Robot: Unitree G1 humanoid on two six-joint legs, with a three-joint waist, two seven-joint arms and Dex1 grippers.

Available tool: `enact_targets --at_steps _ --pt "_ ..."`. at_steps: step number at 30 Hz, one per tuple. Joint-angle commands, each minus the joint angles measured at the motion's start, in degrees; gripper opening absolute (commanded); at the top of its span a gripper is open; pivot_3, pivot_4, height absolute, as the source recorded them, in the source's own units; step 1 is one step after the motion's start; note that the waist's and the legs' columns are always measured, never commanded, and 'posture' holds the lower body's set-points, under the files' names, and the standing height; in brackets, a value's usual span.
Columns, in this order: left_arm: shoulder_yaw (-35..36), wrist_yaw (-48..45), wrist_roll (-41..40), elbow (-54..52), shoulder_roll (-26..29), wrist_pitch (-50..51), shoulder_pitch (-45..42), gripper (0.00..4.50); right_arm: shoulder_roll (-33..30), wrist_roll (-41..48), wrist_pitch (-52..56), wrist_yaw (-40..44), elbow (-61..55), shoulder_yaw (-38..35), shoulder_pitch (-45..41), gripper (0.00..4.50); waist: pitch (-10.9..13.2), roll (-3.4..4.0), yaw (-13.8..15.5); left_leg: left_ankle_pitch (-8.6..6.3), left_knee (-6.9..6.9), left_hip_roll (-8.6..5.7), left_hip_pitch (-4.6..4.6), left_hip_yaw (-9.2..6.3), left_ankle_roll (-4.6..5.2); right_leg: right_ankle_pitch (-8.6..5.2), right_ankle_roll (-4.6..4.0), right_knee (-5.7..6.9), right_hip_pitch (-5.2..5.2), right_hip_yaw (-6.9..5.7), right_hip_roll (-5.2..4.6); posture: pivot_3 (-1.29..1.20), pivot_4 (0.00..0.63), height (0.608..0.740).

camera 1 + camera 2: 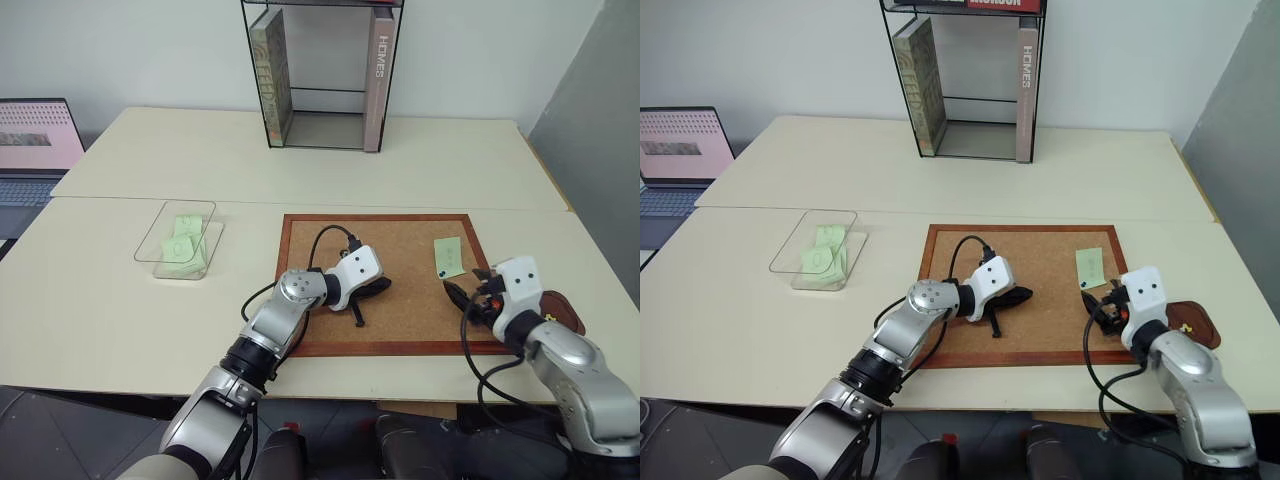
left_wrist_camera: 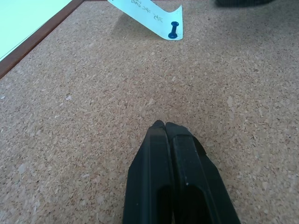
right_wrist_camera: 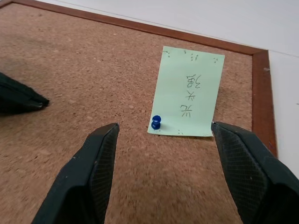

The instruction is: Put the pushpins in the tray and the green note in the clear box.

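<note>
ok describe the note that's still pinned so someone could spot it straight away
Find the wood-framed cork board at the table's front. Near its far right corner lies a pale green note held by one blue pushpin. The other green notes lie unpinned in the clear box.

On the cork board [image 1: 400,300] before me the green note [image 1: 449,257] lies toward its right side with a pushpin [image 3: 156,122] in one corner, the tray [image 1: 565,310] sits just right of the board, and the clear box [image 1: 170,232] holding notes sits to its left.
</note>
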Motion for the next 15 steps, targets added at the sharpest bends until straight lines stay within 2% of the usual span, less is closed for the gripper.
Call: enact_targets --at_steps 1,3,6,15 --pt "-1.6 -0.1 1.5 0.8 0.5 1.2 1.3 0.00 1.0 -2.1 -3.5 -0.7 3.6 2.1 -3.0 3.35 0.0 0.00 0.0 0.00 0.00 0.00 -0.01 0.00 0.00 0.00 0.00 0.00 0.00 0.00 0.00 0.00 0.150 0.740" --pt "-1.6 -0.1 1.5 0.7 0.5 1.3 1.3 0.00 1.3 -2.8 -4.7 -1.2 6.0 2.1 -4.3 3.35 0.0 0.00 0.0 0.00 0.00 -0.01 -0.03 -0.02 0.00 0.01 0.01 -0.01 0.00 -0.01 0.00 0.00 0.150 0.740" --pt "-1.6 0.0 1.5 0.6 0.4 1.3 1.4 0.00 1.5 -3.6 -6.0 -1.3 8.8 2.3 -5.6 2.87 0.0 0.00 0.0 0.00 0.01 -0.01 -0.03 -0.01 0.00 0.02 0.03 0.00 0.00 0.00 0.00 0.00 0.150 0.740" --pt "-1.6 0.0 1.6 0.5 0.5 1.3 1.4 0.00 1.2 -4.2 -7.8 -0.3 11.2 1.7 -6.2 1.11 0.0 0.00 -0.1 0.00 0.01 -0.01 -0.02 -0.02 0.00 0.04 0.06 0.03 0.01 0.00 0.00 0.00 0.150 0.740"
